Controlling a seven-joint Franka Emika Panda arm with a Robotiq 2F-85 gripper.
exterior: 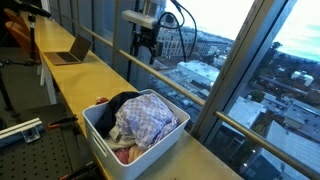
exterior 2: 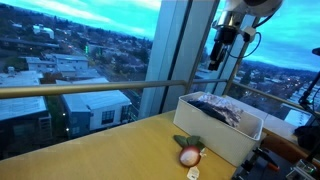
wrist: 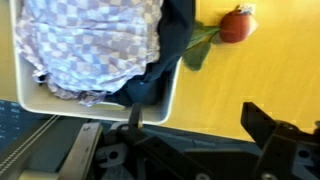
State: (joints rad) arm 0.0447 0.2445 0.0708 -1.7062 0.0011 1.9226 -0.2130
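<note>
The robot arm's fingers (wrist: 262, 122) stand spread wide with nothing between them, poised high over a white bin (exterior: 100, 138) of laundry on a long yellow counter (exterior: 95, 80) beside a floor-to-ceiling window (exterior: 250, 60) above the city. In both exterior views the fingers (exterior 2: 214, 64) hang well clear of the bin (exterior 2: 215, 135), pointing down at it. A checked cloth (exterior: 148, 118) in pale lilac and white lies crumpled on top of the pile and fills most of the bin; in the wrist view the cloth (wrist: 90, 45) lies against a dark garment (wrist: 170, 50), which drapes over the bin's wall on the side toward a red toy (wrist: 233, 25). That round toy (exterior 2: 190, 155), with a green leaf attached, lies on the bare counter just beside the bin. Farther along the counter, well apart from the bin, sits an open laptop (exterior: 72, 50).
</note>
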